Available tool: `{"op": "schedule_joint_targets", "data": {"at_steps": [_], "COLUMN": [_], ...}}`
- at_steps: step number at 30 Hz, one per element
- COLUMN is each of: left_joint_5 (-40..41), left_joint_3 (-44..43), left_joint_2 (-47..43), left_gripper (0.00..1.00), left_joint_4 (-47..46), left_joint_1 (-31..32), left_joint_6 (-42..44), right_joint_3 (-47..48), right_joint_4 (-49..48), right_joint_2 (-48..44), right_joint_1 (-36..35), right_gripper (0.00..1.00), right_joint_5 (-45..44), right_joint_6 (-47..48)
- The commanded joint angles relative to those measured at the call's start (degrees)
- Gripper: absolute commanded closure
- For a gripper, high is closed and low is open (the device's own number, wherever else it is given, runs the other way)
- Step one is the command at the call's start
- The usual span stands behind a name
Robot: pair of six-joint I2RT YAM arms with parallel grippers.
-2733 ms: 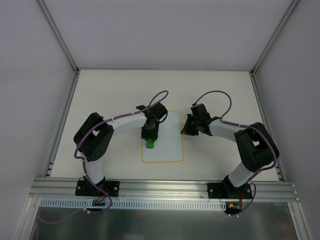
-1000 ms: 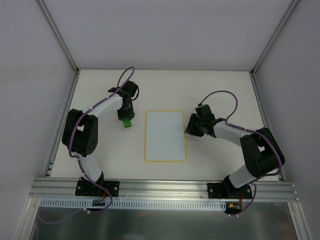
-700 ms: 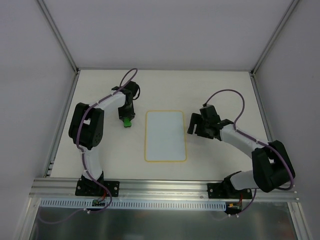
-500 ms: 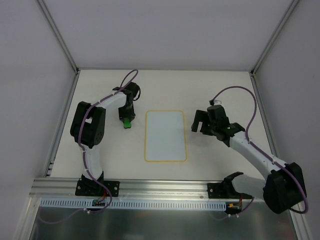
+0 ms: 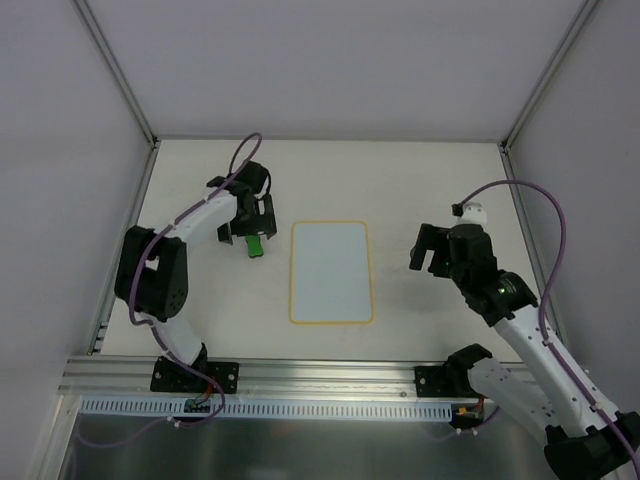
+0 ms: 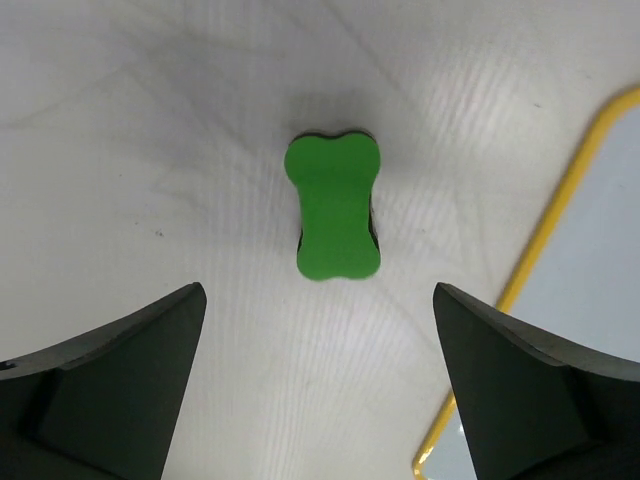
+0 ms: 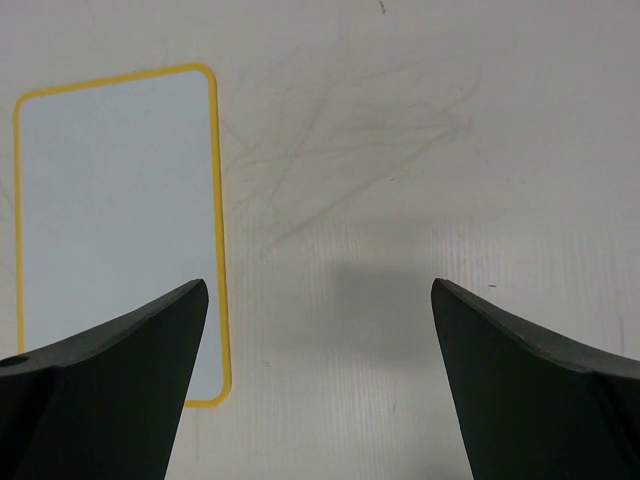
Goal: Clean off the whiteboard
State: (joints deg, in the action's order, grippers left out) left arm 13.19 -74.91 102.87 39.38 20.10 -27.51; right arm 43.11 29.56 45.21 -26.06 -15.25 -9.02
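The whiteboard (image 5: 331, 272) lies flat mid-table, a white rectangle with a thin yellow rim and no marks on it. It also shows in the left wrist view (image 6: 605, 240) and the right wrist view (image 7: 115, 220). A small green peanut-shaped eraser (image 5: 255, 244) (image 6: 333, 205) rests on the table just left of the board's far corner. My left gripper (image 5: 250, 226) (image 6: 318, 290) hovers over the eraser, open, touching nothing. My right gripper (image 5: 429, 260) (image 7: 320, 285) hangs open above bare table to the right of the board, holding nothing.
Grey walls with metal posts enclose the table (image 5: 430, 180) on three sides. An aluminium rail (image 5: 330, 375) carrying both arm bases runs along the near edge. Purple cables loop over each arm.
My left gripper has opened and let go of the eraser, which now lies on the table. My right arm has drawn back to the right, away from the board, its jaws opening wide.
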Motion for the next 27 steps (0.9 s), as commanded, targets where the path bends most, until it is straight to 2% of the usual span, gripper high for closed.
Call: {"op": "schedule_joint_targets", "data": {"at_steps": [1,5,6,15,23,27], "left_joint_5": [-2.38,-2.12,-1.86,3.32,5.27,5.53], "left_joint_3": [1.61,3.72,4.07,2.23,1.35,4.76], "left_joint_2": [-13.63,-27.69,-33.47,-63.01,-76.84,-82.99], "left_gripper": [0.01,0.01,0.01,0.01,0.01,0.01], "left_joint_4": [0.70,0.79,0.79,0.88,0.88,0.79], "left_joint_1": [-0.85,-0.76,-0.85,-0.76,-0.76,-0.85], "left_joint_6": [-0.01,3.41,4.12,11.77,17.04,16.88], "right_joint_3": [6.53,12.69,14.79,21.57,21.49,20.08], "right_joint_4": [4.52,7.61,7.96,8.76,8.76,8.76], "right_joint_2": [-3.54,-7.15,-8.11,-19.36,-26.48,-30.35], "right_joint_1": [0.31,0.31,0.31,0.31,0.23,0.23], "right_gripper": [0.01,0.01,0.01,0.01,0.01,0.01], "right_joint_5": [-5.23,-9.09,-9.97,-13.14,-15.43,-14.73], "right_joint_6": [4.35,8.57,11.19,19.47,23.34,24.13]}}
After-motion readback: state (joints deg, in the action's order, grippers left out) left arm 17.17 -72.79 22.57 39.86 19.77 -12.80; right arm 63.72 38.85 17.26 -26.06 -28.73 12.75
